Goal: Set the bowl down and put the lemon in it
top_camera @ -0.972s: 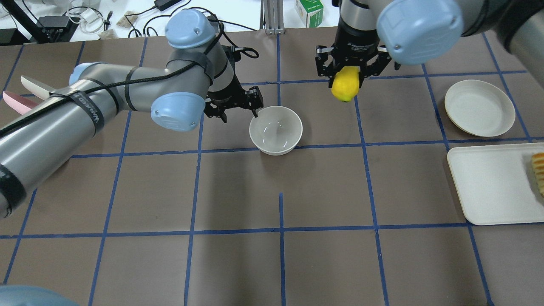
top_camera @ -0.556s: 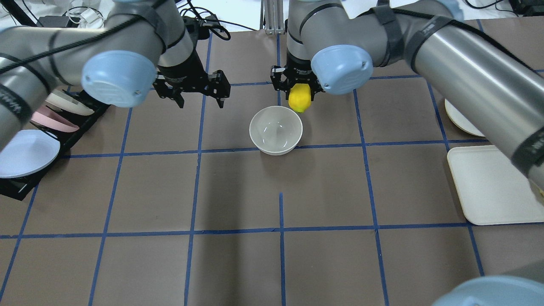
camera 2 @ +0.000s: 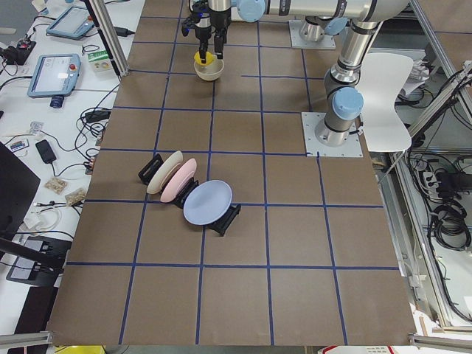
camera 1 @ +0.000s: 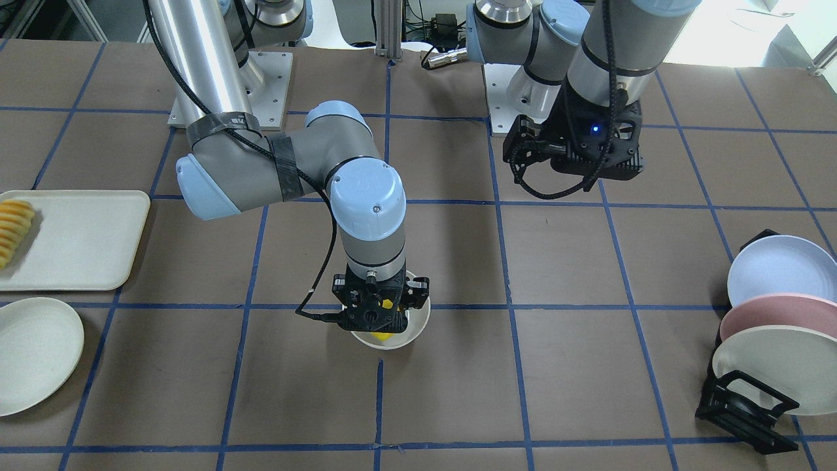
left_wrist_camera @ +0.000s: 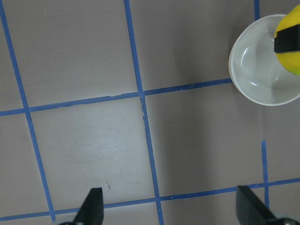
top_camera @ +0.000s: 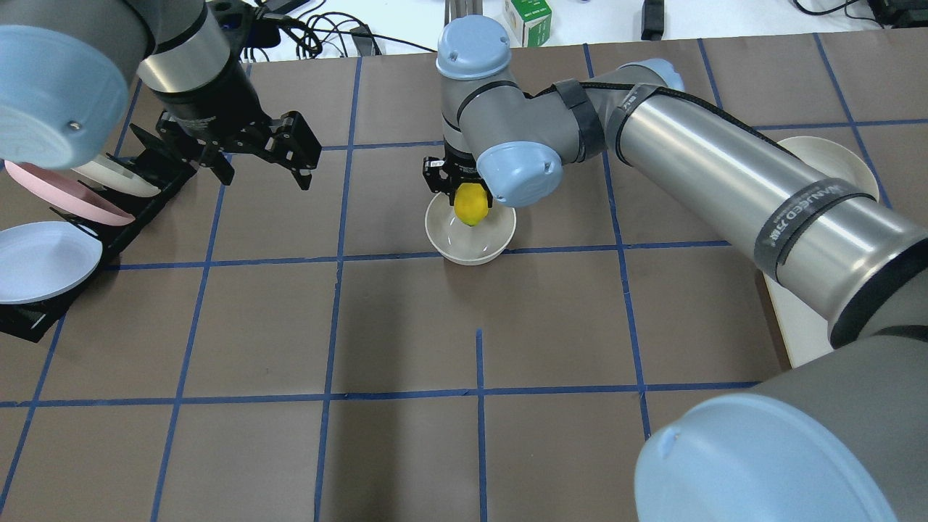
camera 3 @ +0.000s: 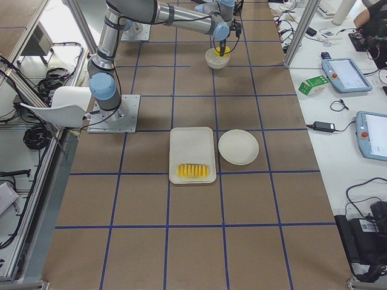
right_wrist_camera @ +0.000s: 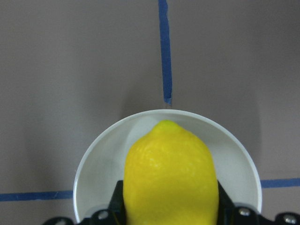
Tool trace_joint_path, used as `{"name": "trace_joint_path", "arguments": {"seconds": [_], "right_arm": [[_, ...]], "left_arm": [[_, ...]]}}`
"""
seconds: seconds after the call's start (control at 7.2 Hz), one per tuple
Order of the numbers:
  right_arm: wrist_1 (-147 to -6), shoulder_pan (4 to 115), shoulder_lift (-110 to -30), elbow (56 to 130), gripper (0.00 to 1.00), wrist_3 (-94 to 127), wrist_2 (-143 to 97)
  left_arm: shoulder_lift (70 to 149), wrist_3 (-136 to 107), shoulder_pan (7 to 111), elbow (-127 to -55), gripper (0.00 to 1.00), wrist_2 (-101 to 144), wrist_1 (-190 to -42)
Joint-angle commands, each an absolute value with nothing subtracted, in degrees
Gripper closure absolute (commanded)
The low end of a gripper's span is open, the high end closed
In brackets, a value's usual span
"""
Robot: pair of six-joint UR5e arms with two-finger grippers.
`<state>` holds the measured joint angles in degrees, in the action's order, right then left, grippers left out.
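The cream-white bowl [top_camera: 471,243] stands upright on the brown table near the middle; it also shows in the front view [camera 1: 418,322], the left wrist view [left_wrist_camera: 253,70] and the right wrist view [right_wrist_camera: 98,173]. My right gripper [top_camera: 470,196] is shut on the yellow lemon [top_camera: 470,204] and holds it over the bowl's far half, just above the rim. The lemon takes up the lower middle of the right wrist view [right_wrist_camera: 169,178]. My left gripper [top_camera: 264,156] is open and empty, raised well to the left of the bowl, near the plate rack.
A black rack [top_camera: 138,181] with blue, pink and cream plates stands at the left. A flat cream plate [camera 1: 36,353] and a white tray [camera 1: 72,239] with a ridged bread roll lie on the robot's right side.
My right gripper has carried the lemon from beside the bowl's far rim to over the bowl and lower. My left gripper has drawn further left, away from the bowl.
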<state>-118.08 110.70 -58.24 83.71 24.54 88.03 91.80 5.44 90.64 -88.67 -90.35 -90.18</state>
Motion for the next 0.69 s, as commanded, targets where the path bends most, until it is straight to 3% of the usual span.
{"name": "trace_joint_path", "arguments": {"seconds": [0.0,0.14,0.28,0.42,0.56], "right_arm": [[-120.74,110.83,-56.87,86.12,0.75,24.17,87.98],[-121.20,110.83,-56.78,86.65,0.73,24.08,87.98],[-121.20,110.83,-56.78,86.57,0.60,24.52,87.98],[-121.20,110.92,-57.04,86.66,0.06,24.70,88.15],[-120.94,110.92,-57.22,86.57,0.00,24.09,88.50]], "left_arm": [[89.74,5.89,87.19,-88.85,0.00,-90.53,-90.88],[90.52,4.93,87.45,-88.51,0.00,-90.27,-90.44],[90.88,5.01,87.45,-88.07,0.00,-89.92,-90.18],[90.88,5.01,87.45,-87.81,0.00,-89.65,-90.18],[91.05,5.01,87.45,-87.63,0.00,-89.56,-90.18]]}}
